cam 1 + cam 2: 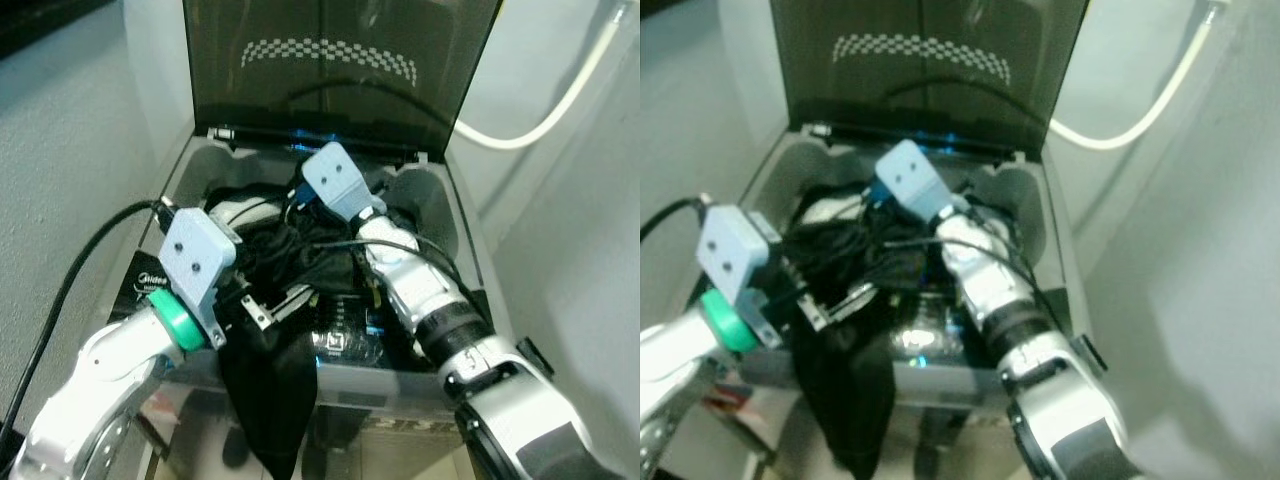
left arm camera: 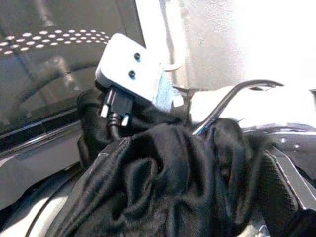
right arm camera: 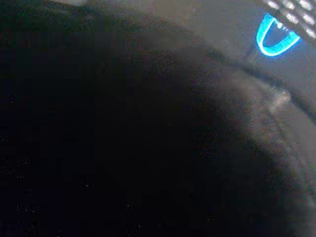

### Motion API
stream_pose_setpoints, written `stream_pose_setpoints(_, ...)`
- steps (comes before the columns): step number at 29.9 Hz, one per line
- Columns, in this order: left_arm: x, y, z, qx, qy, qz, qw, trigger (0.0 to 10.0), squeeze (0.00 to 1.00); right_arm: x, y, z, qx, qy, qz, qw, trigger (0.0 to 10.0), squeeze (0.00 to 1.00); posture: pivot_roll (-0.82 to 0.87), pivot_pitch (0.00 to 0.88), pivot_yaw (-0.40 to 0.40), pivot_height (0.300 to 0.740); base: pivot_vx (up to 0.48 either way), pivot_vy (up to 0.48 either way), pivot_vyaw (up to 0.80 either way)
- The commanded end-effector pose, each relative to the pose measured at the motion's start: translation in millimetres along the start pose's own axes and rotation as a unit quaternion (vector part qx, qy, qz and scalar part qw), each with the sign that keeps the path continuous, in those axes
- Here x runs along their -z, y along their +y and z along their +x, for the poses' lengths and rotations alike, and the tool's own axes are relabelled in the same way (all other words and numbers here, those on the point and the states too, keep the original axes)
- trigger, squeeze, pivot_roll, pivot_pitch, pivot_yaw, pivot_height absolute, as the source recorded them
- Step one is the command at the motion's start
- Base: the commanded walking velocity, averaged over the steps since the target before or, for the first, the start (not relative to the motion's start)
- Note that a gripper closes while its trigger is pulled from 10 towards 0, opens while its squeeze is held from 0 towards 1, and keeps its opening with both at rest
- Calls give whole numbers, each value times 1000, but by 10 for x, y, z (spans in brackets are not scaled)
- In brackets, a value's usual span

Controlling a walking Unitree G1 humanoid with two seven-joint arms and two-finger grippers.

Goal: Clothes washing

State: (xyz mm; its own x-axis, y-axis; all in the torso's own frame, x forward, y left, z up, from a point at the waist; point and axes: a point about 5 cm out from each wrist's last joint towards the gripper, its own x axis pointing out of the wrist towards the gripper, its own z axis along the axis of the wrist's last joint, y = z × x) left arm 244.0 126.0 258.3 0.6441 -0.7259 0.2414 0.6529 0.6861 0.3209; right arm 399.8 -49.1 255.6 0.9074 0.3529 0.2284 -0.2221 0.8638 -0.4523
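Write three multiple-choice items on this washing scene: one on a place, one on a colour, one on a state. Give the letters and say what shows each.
1. Where does part of the black fabric garment hang?
A. Over the front edge of the grey top-loading washing machine
B. On the floor beside it
C. Over the raised lid

2. What colour is the ring on the left arm's wrist?
A. Red
B. Green
C. Yellow

3. How does the dark tinted washer lid stand?
A. Shut flat
B. Taken off
C. Raised open

Answers:
1. A: in the eye views the cloth drapes from the opening down the machine's front, below the left tool.
2. B: a green band circles the wrist behind the grey camera block.
3. C: the lid stands upright behind the opening, where the right arm reaches in.
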Motion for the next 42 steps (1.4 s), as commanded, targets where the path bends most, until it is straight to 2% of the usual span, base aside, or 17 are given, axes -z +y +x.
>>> stream_pose_setpoints(1,-6,-26,-38,-8,4,-4,1000,10000,0,40,-241,18,79,21,91,993,10000,0,189,68,-70,740,0,0,0)
stream_pose_setpoints(6,-7,-45,-61,-15,9,-10,1000,10000,0,97,-439,4,150,35,174,973,10000,0,192,73,-68,740,0,0,0)
stream_pose_setpoints(8,-7,-86,-99,-14,21,-21,999,10000,0,112,-714,-35,233,26,218,947,10000,0,189,76,-67,740,0,0,0)
stream_pose_setpoints(10,-7,-86,-99,-14,21,-21,999,10000,0,112,-714,-35,233,26,218,947,10000,0,189,76,-67,740,0,0,0)
stream_pose_setpoints(11,-1,-94,-111,-15,26,-21,999,10000,0,112,-790,-49,255,20,230,939,10000,0,189,76,-67,740,0,0,0)
stream_pose_setpoints(14,7,37,-87,-82,29,5,996,10000,0,80,-952,-85,294,-1,250,922,10000,0,191,77,-68,740,0,0,0)
stream_pose_setpoints(19,-48,300,-53,-175,22,77,981,10000,0,34,-983,-78,288,-18,240,927,10000,0,196,78,-67,740,0,0,0)
stream_pose_setpoints(20,-83,312,-30,-166,18,86,982,10000,0,-17,-846,-17,223,-20,198,954,10000,0,195,79,-62,740,0,0,0)
stream_pose_setpoints(21,-91,301,-22,-159,17,85,984,10000,0,-34,-764,11,186,-18,175,967,10000,0,194,79,-60,740,0,0,0)
stream_pose_setpoints(24,-97,286,-11,-152,16,83,985,10000,0,-54,-699,26,157,-23,166,973,10000,0,194,79,-60,740,0,0,0)
stream_pose_setpoints(25,-100,274,-4,-149,15,81,985,10000,0,-70,-633,38,128,-25,152,980,10000,831,190,80,-55,740,0,0,0)
stream_pose_setpoints(26,-100,274,-4,-149,15,81,985,10000,0,-70,-633,38,128,-25,152,980,10000,831,190,80,-55,740,0,0,0)
stream_pose_setpoints(27,-104,262,1,-147,16,80,986,10000,0,-84,-583,45,105,-31,139,984,10000,1000,190,80,-55,740,0,0,0)
stream_pose_setpoints(28,-104,262,1,-147,16,80,986,10000,0,-84,-583,45,105,-31,139,984,10000,1000,190,80,-55,740,0,0,0)
stream_pose_setpoints(32,-186,243,28,-137,6,82,987,10000,0,-117,-518,11,-17,-47,93,994,10000,1000,183,80,-46,740,0,0,0)
stream_pose_setpoints(38,-238,270,30,-148,-5,92,985,10000,0,-116,-616,-38,-52,-57,86,993,10000,1000,180,80,-44,740,0,0,0)
stream_pose_setpoints(42,-293,291,25,-152,-17,89,984,10000,0,-173,-641,-127,-116,-93,106,983,10000,1000,183,81,-44,740,0,0,0)
